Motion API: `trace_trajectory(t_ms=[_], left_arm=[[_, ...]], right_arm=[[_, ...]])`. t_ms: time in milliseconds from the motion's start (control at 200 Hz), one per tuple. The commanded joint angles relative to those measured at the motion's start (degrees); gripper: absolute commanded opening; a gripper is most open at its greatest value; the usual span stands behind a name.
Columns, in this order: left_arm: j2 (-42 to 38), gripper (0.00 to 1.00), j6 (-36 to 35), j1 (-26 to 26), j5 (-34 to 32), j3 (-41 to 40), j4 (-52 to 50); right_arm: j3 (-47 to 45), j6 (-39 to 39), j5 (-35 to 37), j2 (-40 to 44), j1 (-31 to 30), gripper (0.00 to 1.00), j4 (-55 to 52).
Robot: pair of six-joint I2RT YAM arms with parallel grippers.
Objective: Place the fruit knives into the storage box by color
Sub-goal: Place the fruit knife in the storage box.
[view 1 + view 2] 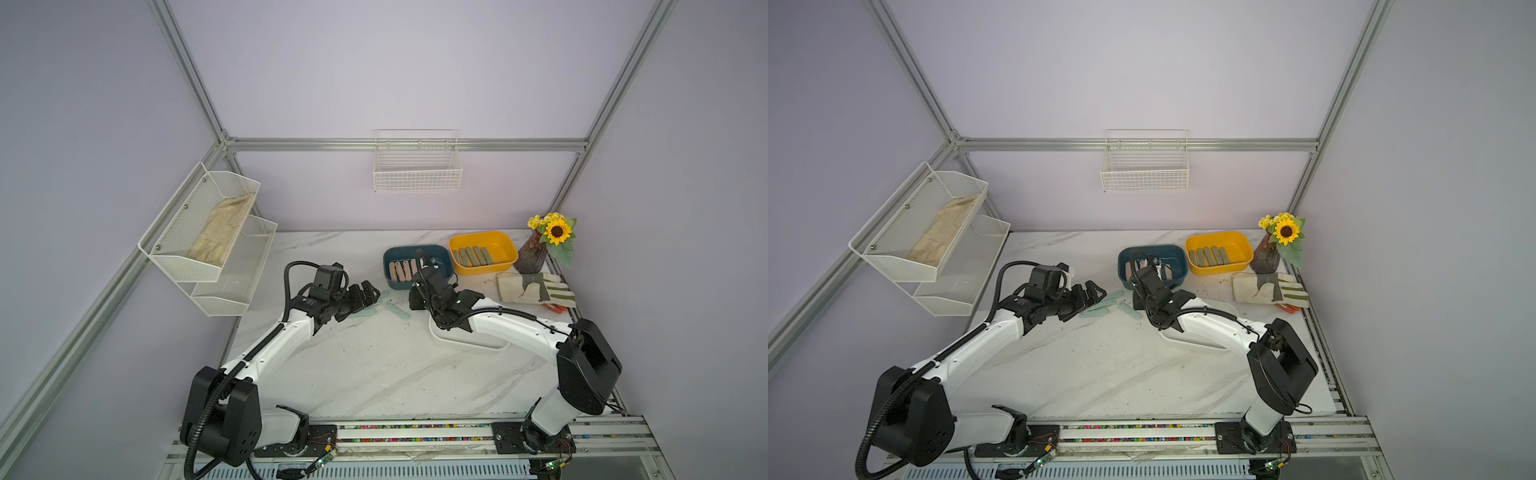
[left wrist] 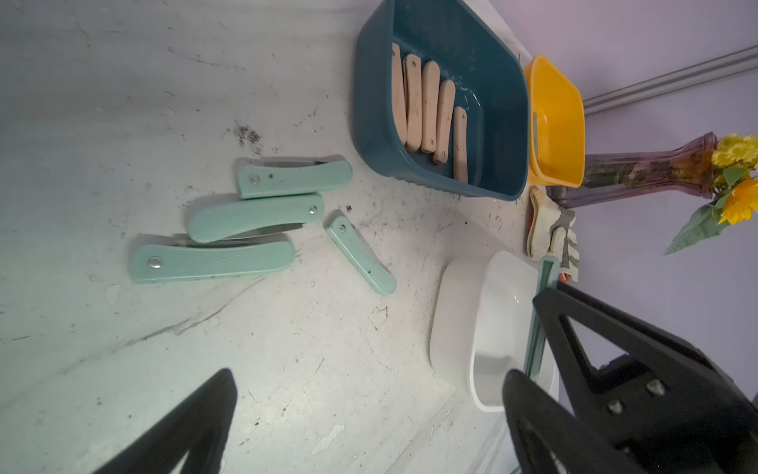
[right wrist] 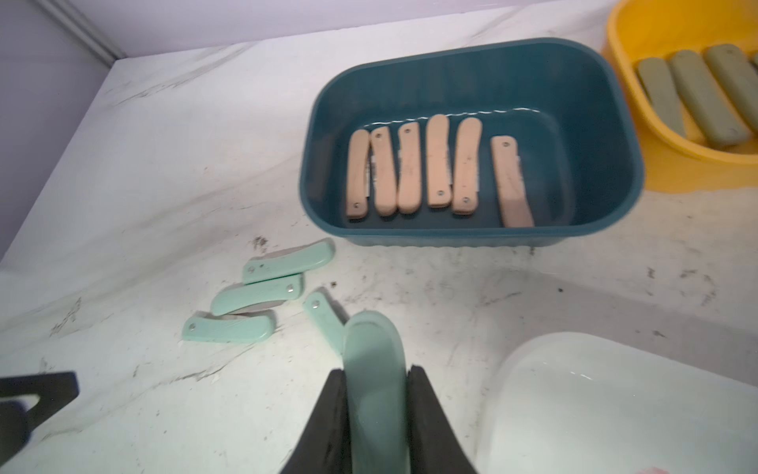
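1. Jaws: my right gripper clamps a mint knife by the white box; my left gripper gapes.
2. Four mint knives lie between them; glove near the vase.
3. Blue box holds peach knives; yellow box, olive knives.

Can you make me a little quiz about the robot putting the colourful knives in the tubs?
1. True or false: the pink knives all lie inside the blue tub.
2. Count: how many mint green knives lie loose on the table?
3. Pick one: the jaws of the right gripper are shut on
a) a mint green knife
b) a pink knife
c) nothing

Key: 1 true; 2 four; 3 a
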State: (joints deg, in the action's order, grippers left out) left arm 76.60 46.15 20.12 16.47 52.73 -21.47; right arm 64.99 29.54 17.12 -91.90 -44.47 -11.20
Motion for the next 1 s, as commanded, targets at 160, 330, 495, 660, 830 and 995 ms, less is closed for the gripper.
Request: trace_trajectory(t_ms=[160,330,495,660,830,995], left_arm=[[3.1,1.00,2.8,5.6,-1.1,8.7,4.3],[3.9,1.00,3.5,7.1,-1.5,9.3,4.9],[3.9,1.00,3.8,7.8,-1.7,9.5,5.1],[5.9,1.00,4.0,8.4,-1.7,9.5,5.4],[5.7,1.00,4.1,8.8,-1.8,9.6,5.4],[5.4,1.00,4.2,9.1,-1.9,9.8,5.5]], right_arm=[[-7.8,7.6,-0.4,4.3,4.7,0.22,1.6],[-12.7,13.6,-0.8,5.2,5.6,0.22,5.3],[-15.4,17.6,-1.6,3.8,6.0,0.22,8.2],[-16.5,18.9,-2.0,1.3,6.2,0.22,11.2],[-15.7,17.7,-1.3,-1.7,6.2,0.22,11.7],[-16.0,16.5,-1.0,-3.9,6.4,0.23,12.0]])
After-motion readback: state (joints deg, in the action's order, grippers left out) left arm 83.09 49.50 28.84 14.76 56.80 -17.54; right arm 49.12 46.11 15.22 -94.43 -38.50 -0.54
